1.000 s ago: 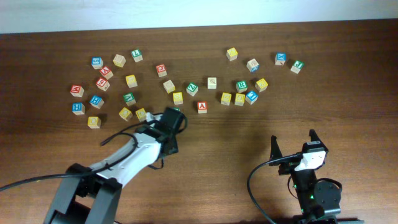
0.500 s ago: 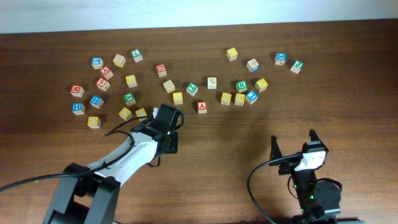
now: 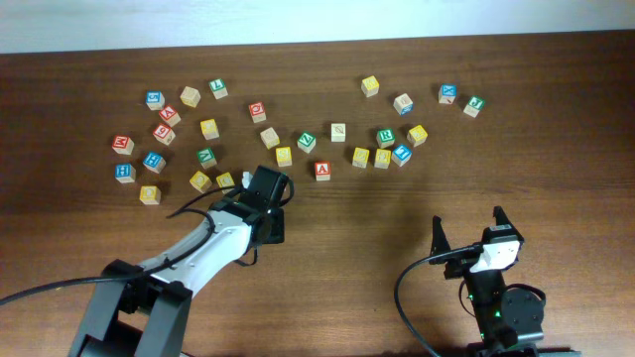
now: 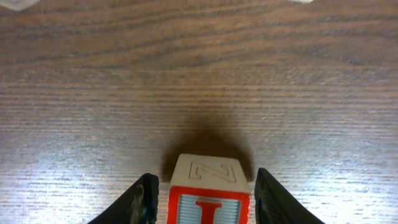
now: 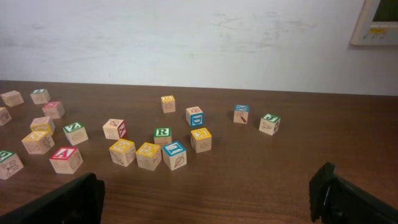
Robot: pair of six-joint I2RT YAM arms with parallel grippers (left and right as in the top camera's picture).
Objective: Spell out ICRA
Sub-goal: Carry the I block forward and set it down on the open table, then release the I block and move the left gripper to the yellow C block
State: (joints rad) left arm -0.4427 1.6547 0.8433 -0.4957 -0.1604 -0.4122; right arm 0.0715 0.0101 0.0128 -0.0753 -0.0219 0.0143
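Observation:
The red-lettered I block (image 4: pixel 209 198) sits on the table between my left gripper's (image 4: pixel 204 202) fingers, with a small gap on each side, so the jaws are open around it. In the overhead view that gripper (image 3: pixel 260 186) hides the block. The red-lettered A block (image 3: pixel 322 170) lies just right of it and also shows in the right wrist view (image 5: pixel 65 159). The green-lettered R block (image 3: pixel 385 137) lies further right and shows there too (image 5: pixel 163 135). I cannot tell which yellow block is the C. My right gripper (image 3: pixel 466 226) is open and empty at the front right.
Many other letter blocks are scattered in a band across the far half of the table, with a cluster at the left (image 3: pixel 159 134) and a few at the far right (image 3: pixel 448 93). A white wall (image 5: pixel 186 37) runs behind the table.
My left gripper shifted slightly left and away between one second and half a second ago, then stayed still. The right arm has not moved.

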